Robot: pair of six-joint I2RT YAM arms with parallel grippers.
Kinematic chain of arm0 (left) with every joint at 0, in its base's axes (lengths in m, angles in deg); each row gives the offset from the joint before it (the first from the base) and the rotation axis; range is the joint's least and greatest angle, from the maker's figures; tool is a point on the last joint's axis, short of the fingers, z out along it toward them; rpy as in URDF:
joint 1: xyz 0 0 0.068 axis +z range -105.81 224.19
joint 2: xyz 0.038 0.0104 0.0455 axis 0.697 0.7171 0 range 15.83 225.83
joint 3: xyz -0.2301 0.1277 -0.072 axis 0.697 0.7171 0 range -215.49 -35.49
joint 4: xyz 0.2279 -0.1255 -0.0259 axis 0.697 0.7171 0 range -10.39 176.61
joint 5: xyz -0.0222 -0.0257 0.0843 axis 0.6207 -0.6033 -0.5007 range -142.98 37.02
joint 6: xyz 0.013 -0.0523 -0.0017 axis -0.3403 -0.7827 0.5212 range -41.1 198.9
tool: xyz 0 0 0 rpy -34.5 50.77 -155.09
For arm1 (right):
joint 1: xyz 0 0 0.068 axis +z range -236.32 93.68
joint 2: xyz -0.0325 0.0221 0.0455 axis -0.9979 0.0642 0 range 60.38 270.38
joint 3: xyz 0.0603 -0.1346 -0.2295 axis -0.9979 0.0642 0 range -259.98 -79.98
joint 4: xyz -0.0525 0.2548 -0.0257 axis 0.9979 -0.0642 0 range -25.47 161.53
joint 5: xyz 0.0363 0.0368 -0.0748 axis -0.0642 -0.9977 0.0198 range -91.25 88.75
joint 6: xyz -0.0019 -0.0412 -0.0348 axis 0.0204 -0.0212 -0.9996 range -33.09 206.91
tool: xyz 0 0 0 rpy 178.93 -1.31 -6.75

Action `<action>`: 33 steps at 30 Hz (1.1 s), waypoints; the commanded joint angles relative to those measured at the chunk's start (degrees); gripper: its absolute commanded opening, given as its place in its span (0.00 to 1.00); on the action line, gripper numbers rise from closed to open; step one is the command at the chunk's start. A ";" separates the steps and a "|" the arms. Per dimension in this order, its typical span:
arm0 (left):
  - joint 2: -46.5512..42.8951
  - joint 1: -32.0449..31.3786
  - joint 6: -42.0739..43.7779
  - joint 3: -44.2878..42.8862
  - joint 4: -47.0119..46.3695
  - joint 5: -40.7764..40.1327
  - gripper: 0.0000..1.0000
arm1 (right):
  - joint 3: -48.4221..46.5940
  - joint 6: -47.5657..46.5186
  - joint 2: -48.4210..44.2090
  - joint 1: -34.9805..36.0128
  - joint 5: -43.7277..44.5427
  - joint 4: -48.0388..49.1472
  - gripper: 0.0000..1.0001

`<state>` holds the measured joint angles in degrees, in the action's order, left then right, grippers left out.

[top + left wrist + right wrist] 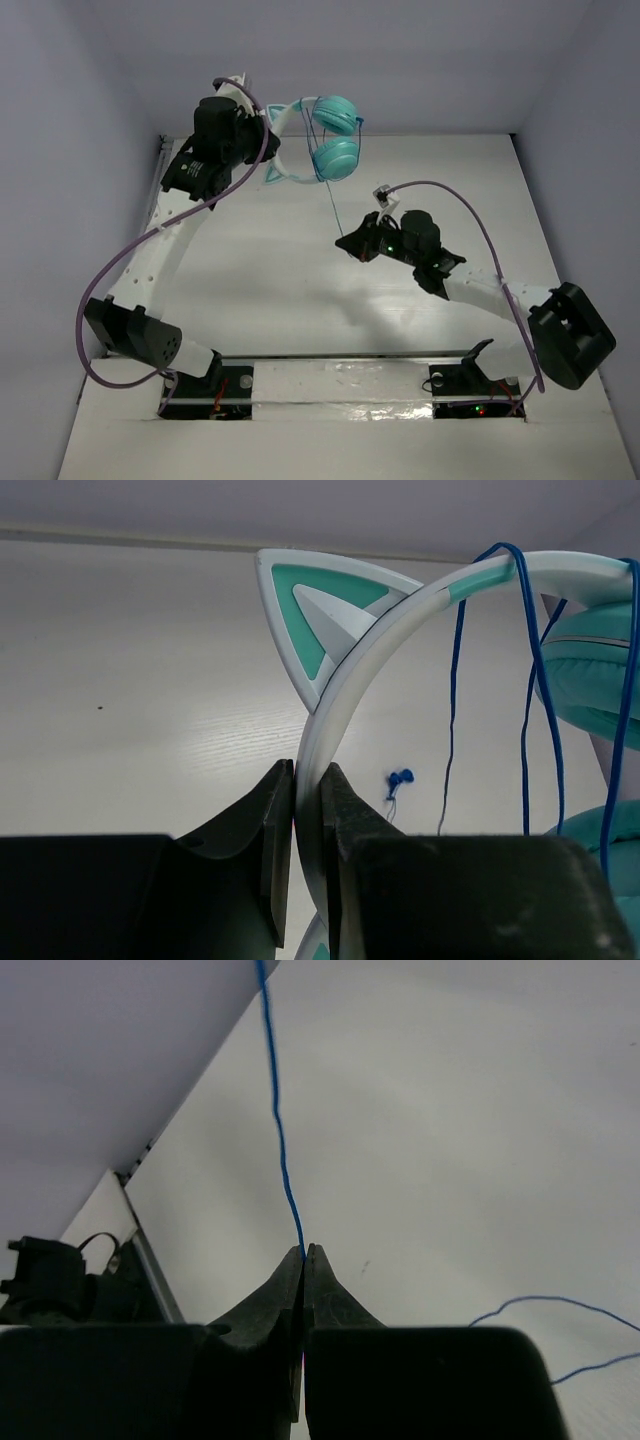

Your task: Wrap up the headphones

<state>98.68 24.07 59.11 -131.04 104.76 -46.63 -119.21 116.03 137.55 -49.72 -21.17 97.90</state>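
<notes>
The headphones (pixel 335 115) are held up above the back of the table, with two turquoise ear cups and a pale headband with cat-ear points. My left gripper (pixel 264 133) is shut on the headband (pixel 400 620), just below one cat ear (pixel 310 610); the grip shows close up in the left wrist view (pixel 308 780). The thin blue cord (pixel 455 680) is looped over the headband beside an ear cup (pixel 590 670). My right gripper (pixel 345 242) is shut on the cord (pixel 278 1130), which runs taut from the headphones to its fingertips; the pinch shows in the right wrist view (pixel 304 1252).
A loose stretch of cord (pixel 560 1305) hangs by my right gripper. A small blue cord end (pixel 400 778) hangs below the headphones. Thick purple robot cables (pixel 110 270) loop by both arms. White walls enclose the back and sides.
</notes>
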 commanded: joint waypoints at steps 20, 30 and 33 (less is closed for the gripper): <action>-0.15 -8.52 -3.68 17.67 -14.78 -28.23 0.00 | 3.97 17.43 -12.48 6.99 -12.07 17.99 0.03; -1.20 -11.70 -3.76 19.96 -13.28 -30.25 0.00 | 6.00 36.95 -6.42 6.99 -14.69 44.51 0.27; -1.64 -11.70 -3.50 20.31 -13.11 -31.13 0.00 | 6.18 43.81 -2.56 6.99 -16.55 54.71 0.34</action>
<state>99.97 12.68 56.35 -110.39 96.54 -75.18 -113.57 150.67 133.06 -43.12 -34.42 134.60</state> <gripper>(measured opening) 0.099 0.332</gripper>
